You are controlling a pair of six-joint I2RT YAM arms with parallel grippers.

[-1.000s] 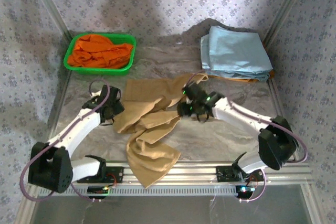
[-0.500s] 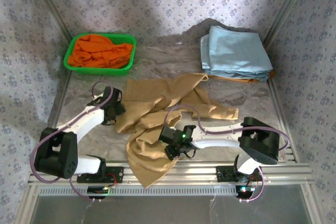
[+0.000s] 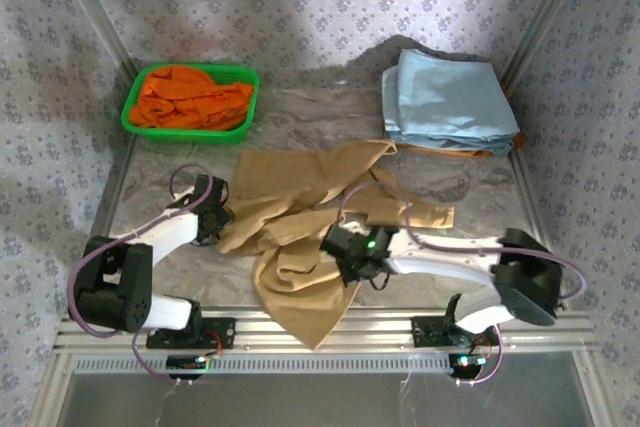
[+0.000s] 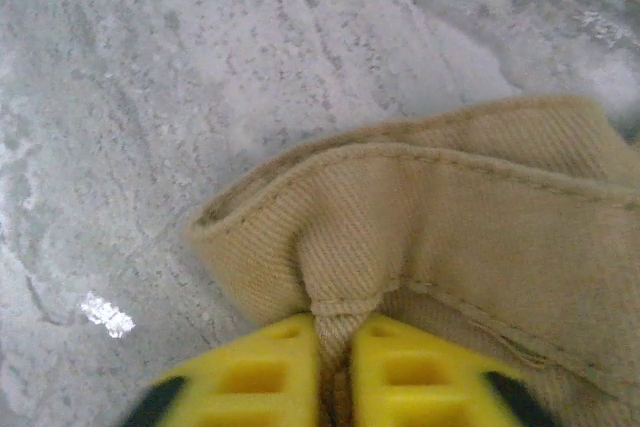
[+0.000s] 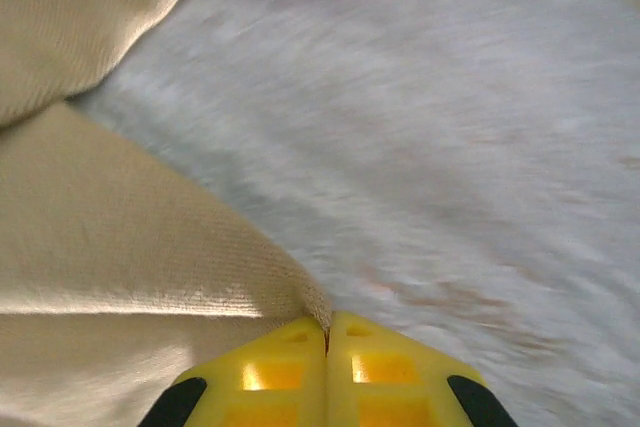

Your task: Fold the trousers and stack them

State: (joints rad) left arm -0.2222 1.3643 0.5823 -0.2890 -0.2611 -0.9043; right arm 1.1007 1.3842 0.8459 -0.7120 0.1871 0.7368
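We are barely beginning: left end effector (image 4: 335, 337) and right end effector (image 5: 327, 335) are each pinching the crumpled, unfolded trousers (image 3: 290, 209) mid-frame.

1. Our left arm (image 3: 160, 237) bends sharply at its elbow, low on the left. The forearm reaches forward and to the right.
2. Our left gripper (image 3: 213, 222) sits at the end of that forearm. In the left wrist view its yellow fingers (image 4: 270, 377) are pressed together on a pinched fold of the trousers (image 4: 450, 237).
3. Our right arm (image 3: 440, 257) has its elbow far out on the right. The forearm lies low and stretches left towards the middle.
4. Our right gripper (image 3: 345, 259) points almost straight down. In the right wrist view its yellow fingers (image 5: 390, 367) meet tip to tip, with a cloth edge caught between them.
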